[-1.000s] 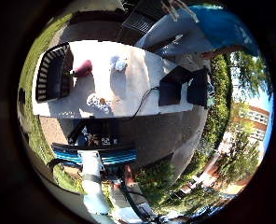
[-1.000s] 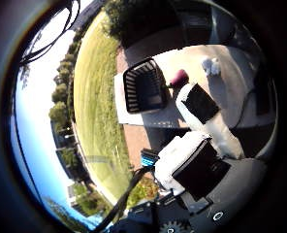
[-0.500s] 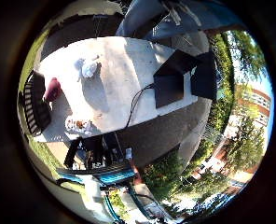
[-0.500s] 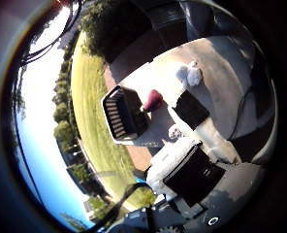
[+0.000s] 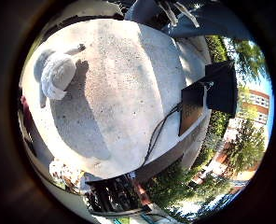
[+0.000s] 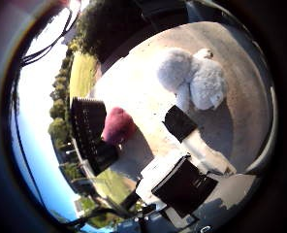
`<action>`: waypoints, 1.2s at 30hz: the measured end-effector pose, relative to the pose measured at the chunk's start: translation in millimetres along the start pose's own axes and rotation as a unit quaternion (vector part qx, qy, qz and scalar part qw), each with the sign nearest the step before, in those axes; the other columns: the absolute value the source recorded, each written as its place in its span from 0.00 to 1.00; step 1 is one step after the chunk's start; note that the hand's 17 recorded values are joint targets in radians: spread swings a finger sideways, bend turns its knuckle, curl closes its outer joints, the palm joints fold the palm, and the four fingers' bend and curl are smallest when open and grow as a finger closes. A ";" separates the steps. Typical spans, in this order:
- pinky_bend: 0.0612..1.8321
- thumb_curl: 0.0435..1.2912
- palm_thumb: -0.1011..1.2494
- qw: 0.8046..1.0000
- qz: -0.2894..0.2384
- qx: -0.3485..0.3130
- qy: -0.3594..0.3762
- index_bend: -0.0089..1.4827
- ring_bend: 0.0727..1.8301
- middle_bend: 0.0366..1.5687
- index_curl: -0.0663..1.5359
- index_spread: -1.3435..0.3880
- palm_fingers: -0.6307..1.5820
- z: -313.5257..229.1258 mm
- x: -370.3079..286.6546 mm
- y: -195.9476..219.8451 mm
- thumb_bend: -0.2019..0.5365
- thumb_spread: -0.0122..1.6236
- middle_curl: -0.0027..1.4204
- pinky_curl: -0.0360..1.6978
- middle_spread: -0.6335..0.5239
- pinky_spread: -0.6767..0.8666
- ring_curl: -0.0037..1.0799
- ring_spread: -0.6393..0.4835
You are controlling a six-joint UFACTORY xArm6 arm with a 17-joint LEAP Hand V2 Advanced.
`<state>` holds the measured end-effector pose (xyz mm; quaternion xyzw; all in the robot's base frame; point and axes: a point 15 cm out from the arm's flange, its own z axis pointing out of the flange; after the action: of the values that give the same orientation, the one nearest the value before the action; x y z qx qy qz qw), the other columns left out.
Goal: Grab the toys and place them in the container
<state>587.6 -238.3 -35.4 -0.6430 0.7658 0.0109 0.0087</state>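
A white plush toy (image 6: 192, 78) lies on the pale table (image 6: 143, 73); the right thumb side palm view shows it large and close. A maroon toy (image 6: 116, 124) lies on the table right beside the black slatted container (image 6: 89, 136). My hand (image 6: 187, 160) reaches in from the view's edge with its fingers (image 6: 180, 123) relaxed and nothing between them, above the table near the white toy. In the right little finger side palm view the white plush toy (image 5: 56, 73) lies on the table (image 5: 129, 84), and a small patterned toy (image 5: 65, 174) lies near the table's edge.
Two black flat devices (image 5: 201, 101) lie at one end of the table with a cable running from them. Grass (image 6: 80, 73) and trees surround the table. Paving shows beyond the table's edge.
Both views have closed in on the table: the hand has come down towards the white plush toy, which now shows much larger. The toys and container have not moved.
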 end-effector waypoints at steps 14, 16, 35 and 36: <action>0.28 0.23 0.41 0.999 -0.043 0.001 0.026 0.13 0.27 0.11 0.20 0.77 0.54 50.1 -20.8 -1.2 0.23 0.69 0.26 0.11 0.61 0.73 0.32 0.86; 0.29 0.23 0.42 0.999 -0.046 0.000 0.029 0.16 0.32 0.14 0.20 0.74 0.69 51.0 -17.5 -0.1 0.24 0.69 0.27 0.10 0.57 0.74 0.33 0.86; 0.82 0.46 0.83 0.991 -0.042 -0.127 0.004 0.40 0.72 0.76 0.39 0.39 0.73 -19.1 -25.1 56.9 0.40 0.64 0.62 0.35 0.42 0.59 0.70 0.52; 0.82 0.47 0.83 0.990 -0.040 -0.134 0.002 0.41 0.73 0.77 0.40 0.39 0.73 -33.3 -22.9 60.8 0.39 0.64 0.62 0.36 0.42 0.59 0.71 0.51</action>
<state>531.6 -206.1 -1.2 -0.6684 0.7311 0.1122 -0.0784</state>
